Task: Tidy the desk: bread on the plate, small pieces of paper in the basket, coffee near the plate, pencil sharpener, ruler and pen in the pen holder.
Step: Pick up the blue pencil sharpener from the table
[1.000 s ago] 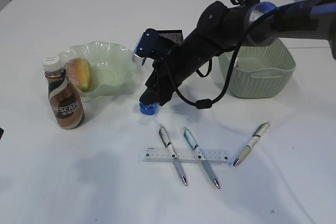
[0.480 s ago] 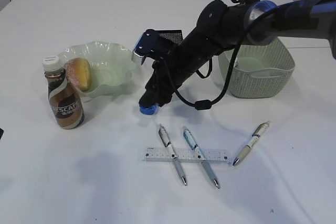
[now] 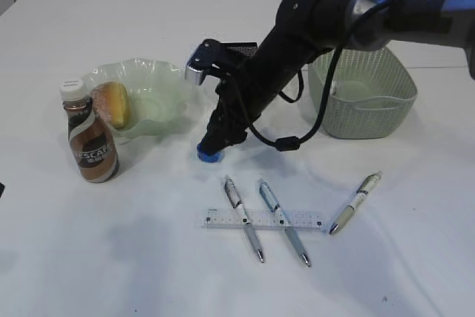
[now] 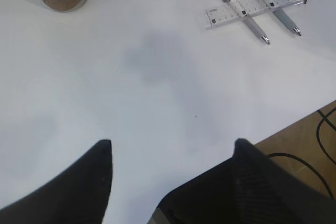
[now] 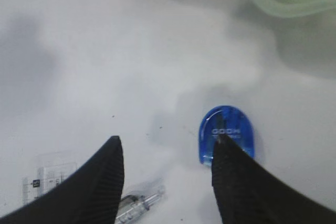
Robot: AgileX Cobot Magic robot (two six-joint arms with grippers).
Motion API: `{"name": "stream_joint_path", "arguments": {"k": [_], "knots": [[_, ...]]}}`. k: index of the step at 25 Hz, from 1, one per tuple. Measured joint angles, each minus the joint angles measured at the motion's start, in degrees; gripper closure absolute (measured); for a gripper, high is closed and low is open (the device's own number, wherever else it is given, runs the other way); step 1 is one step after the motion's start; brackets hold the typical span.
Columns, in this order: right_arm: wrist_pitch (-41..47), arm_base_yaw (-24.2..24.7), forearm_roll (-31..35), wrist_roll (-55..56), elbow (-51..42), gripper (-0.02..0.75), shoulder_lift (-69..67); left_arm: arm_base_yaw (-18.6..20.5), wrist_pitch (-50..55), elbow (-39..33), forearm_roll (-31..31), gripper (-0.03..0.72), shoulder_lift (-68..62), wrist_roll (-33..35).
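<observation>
Near the middle of the exterior view, the right hand is reaching down over the blue pencil sharpener, its fingers spread; in the right wrist view one fingertip is overlapping the sharpener's edge, the other standing apart. Lower in the frame, three pens and a ruler are lying on the desk. At left, bread is sitting on the green plate beside the coffee bottle. The basket is standing at right. The left hand is hovering spread over bare desk.
</observation>
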State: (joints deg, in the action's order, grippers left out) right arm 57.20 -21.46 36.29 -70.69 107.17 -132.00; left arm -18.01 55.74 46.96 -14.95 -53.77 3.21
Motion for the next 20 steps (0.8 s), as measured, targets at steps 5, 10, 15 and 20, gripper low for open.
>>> {"name": "stream_joint_path", "arguments": {"k": [5,10,15,20], "knots": [[0.1,0.9,-0.9,3.4,4.1,0.311,0.0,0.0,0.1,0.0,0.0,0.185,0.0,0.0],[-1.3,3.9,-0.8,3.7,4.9,0.310,0.0,0.0,0.2,0.0,0.0,0.185,0.0,0.0],[-6.8,4.6,3.2,-0.3,4.9,0.311,0.0,0.0,0.1,0.0,0.0,0.185,0.0,0.0],[-11.1,4.6,8.5,-2.8,5.5,0.311,-1.8,0.0,0.1,0.0,0.0,0.185,0.0,0.0]]}}
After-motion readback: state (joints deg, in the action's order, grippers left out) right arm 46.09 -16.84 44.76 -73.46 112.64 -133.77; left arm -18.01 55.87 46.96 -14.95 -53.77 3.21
